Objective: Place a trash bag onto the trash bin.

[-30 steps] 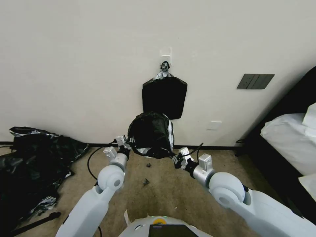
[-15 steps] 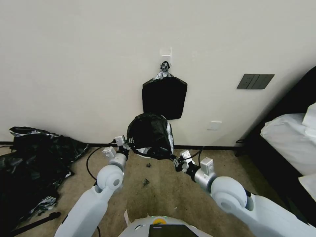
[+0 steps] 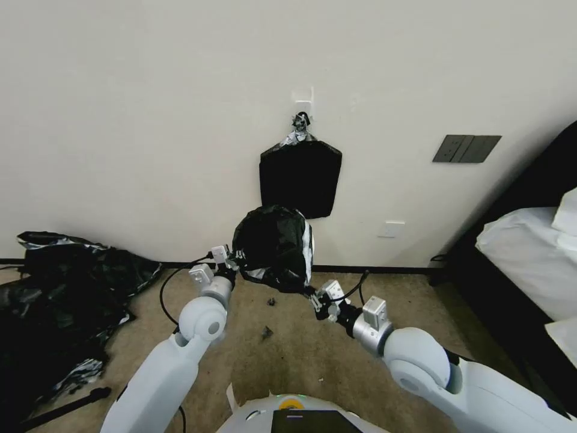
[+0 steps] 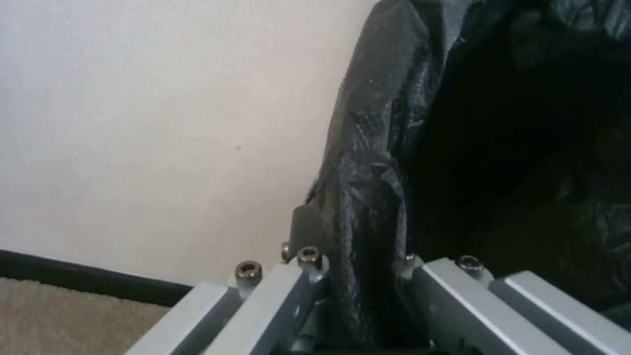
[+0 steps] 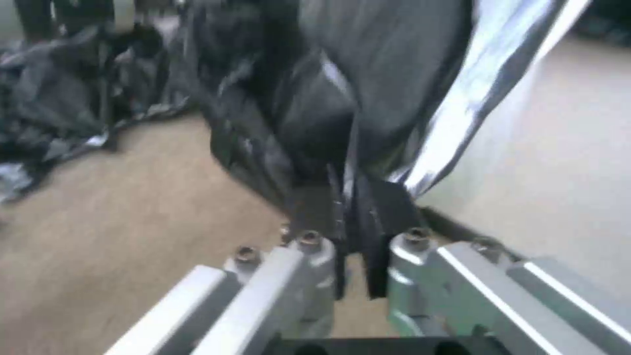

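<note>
A heap of black plastic sheeting (image 3: 57, 300) lies on the carpet (image 3: 300, 355) far out to the left of the left gripper (image 3: 235, 263), cut off by the frame edge. The left arm reaches forward and slightly inward from the robot's shoulder, wrist raised, and its gripper is clamped on the left edge of the trash bag (image 3: 273, 246). In the left wrist view the fingers (image 4: 305, 231) pinch a fold of the glossy black film (image 4: 368, 197), and beyond them the bag's mouth opens into a dark hollow whose inside cannot be made out.

The bag hangs spread between the two grippers, just above the floor and in front of the wall (image 3: 150, 120). A sliver of pale white shows along the bag's right side and under its lower edge; whether that is the trash bin cannot be told, as the bag covers it. Above and behind the bag, a flat black stack of bags (image 3: 300, 177) hangs from a hook on the wall.

The right gripper (image 3: 314, 295) is closed on the bag's lower right edge, with its arm stretched forward and angled inward. The right wrist view is blurred, yet its fingers (image 5: 309, 207) show nipped on the film (image 5: 342, 98).

Farther right of that gripper are a dark switch plate (image 3: 466, 148) and a white-sheeted bed (image 3: 529, 252), partly cut off. No writing is readable.
</note>
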